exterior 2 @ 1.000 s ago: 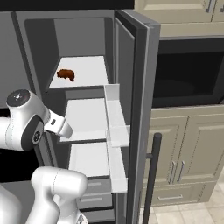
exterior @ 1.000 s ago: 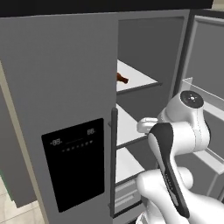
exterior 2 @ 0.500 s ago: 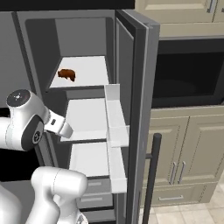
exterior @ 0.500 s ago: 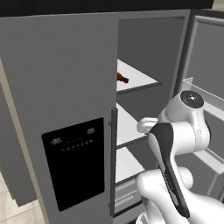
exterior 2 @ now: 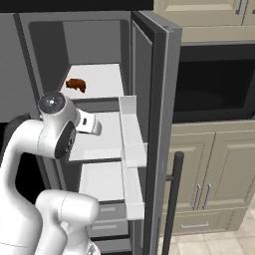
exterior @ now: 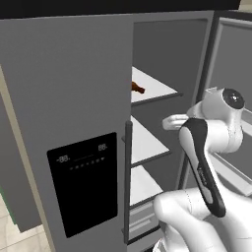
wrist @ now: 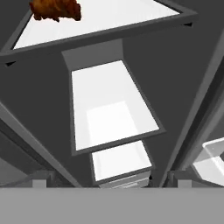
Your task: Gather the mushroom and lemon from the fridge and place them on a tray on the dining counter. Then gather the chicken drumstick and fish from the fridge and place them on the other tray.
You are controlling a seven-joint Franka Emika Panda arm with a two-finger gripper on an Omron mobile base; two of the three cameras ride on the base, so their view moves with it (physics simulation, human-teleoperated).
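Left to right in the left base view: the fridge's closed left door [exterior: 64, 98] with its dark dispenser panel [exterior: 83, 182] is seen first. Then comes the open compartment, then the arm [exterior: 206, 147] raised in front of it.

A brown item, judged to be the chicken drumstick [exterior: 138, 88], is seen on the top shelf [exterior: 160, 89], toward the shelf's left side and partly hidden by the closed door's edge. In the right base view the chicken drumstick [exterior 2: 75, 84] is again found at the shelf's left, above and slightly left of the wrist. The open right door [exterior 2: 154, 99] and its bins [exterior 2: 132, 134] stand well to the right.

In the hand view the gripper [wrist: 109, 181] is shown spread wide, with nothing between the tips. It is aimed at the middle shelf [wrist: 105, 100] and the drawer below.

The chicken drumstick [wrist: 54, 8] is cut by that view's top left edge, so it is judged to lie above the line of aim and off to one side, well apart from the tips. Its long axis is read as running across the view, roughly side to side along the shelf.

A lift to the upper shelf and a shift toward the drumstick's side are judged necessary before any closing.
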